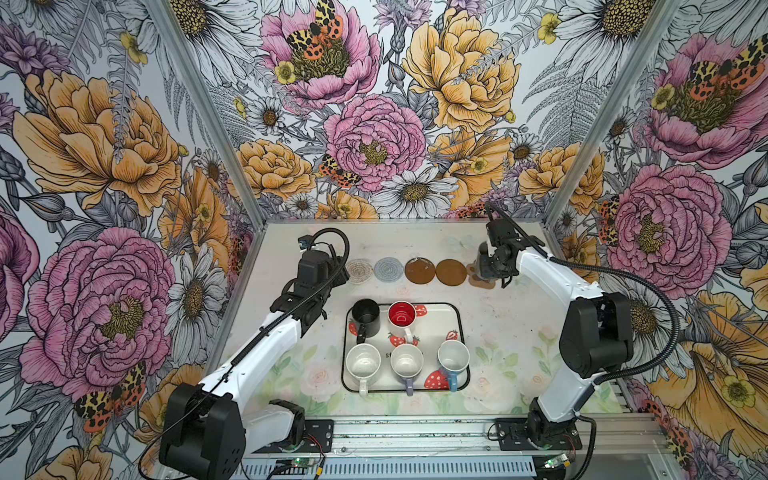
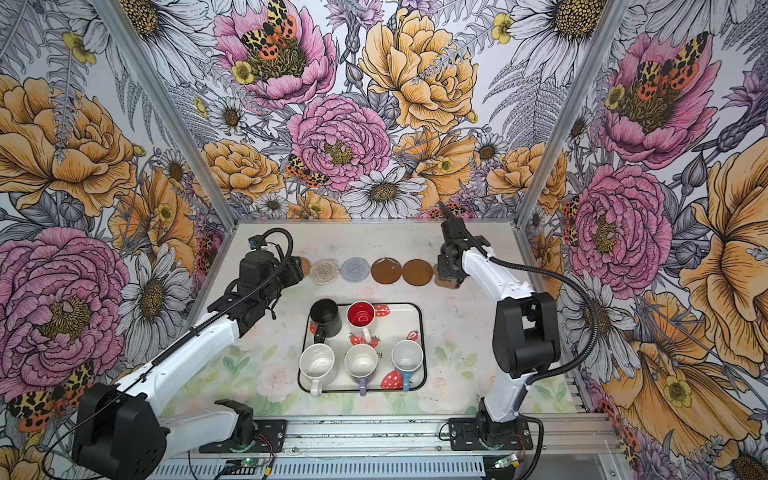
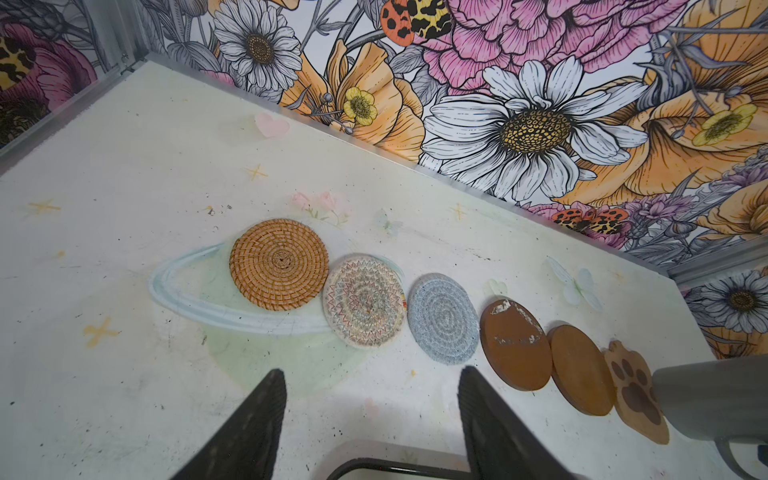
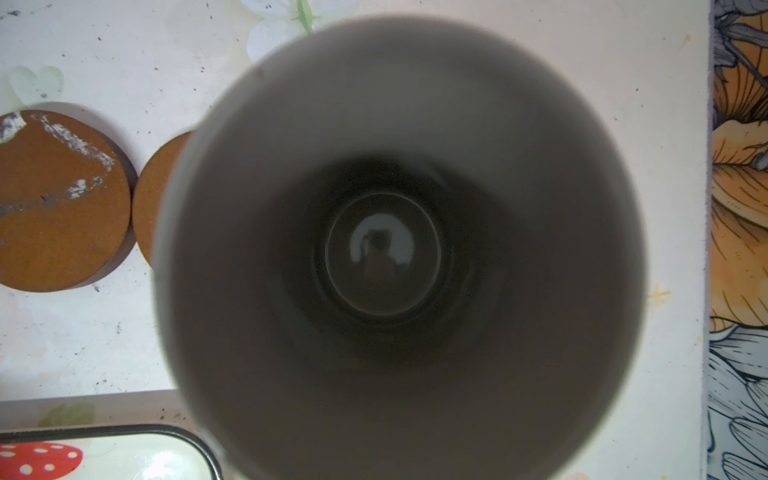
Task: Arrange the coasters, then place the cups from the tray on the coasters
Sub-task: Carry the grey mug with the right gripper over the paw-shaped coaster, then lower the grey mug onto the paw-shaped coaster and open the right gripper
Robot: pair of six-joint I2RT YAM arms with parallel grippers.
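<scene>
Jaws of my left gripper (image 3: 372, 370) stand wide with nothing between them, hovering over bare table (image 1: 498, 332) just past the far rim of the tray (image 1: 436, 324). Jaws of my right gripper (image 1: 492, 272) are drawn narrow on the grey mug (image 4: 382, 257). My wrist camera looks straight down into its dark bowl, and the exact grip spot is hidden. Nearest my bases, the tray holds five mugs, all upright. Front row, left to right: white mug (image 1: 363, 362), lilac mug (image 1: 406, 360), light blue mug (image 1: 453, 356), handles pointing toward me. Behind them are the black mug (image 1: 365, 316) at the far left corner and the red-lined mug (image 1: 402, 316) beside it. Farther out, the coasters lie in one row across the table. From left: rattan coaster (image 3: 279, 264), cream woven coaster (image 3: 363, 300), grey-blue coaster (image 3: 442, 318), scuffed brown coaster (image 3: 515, 345), plain brown coaster (image 3: 579, 370), paw coaster (image 3: 636, 390). Each lies just beside or touching the next. The grey mug sits upright at the paw coaster, covering part of it. Whether its base touches the coaster I cannot tell.
</scene>
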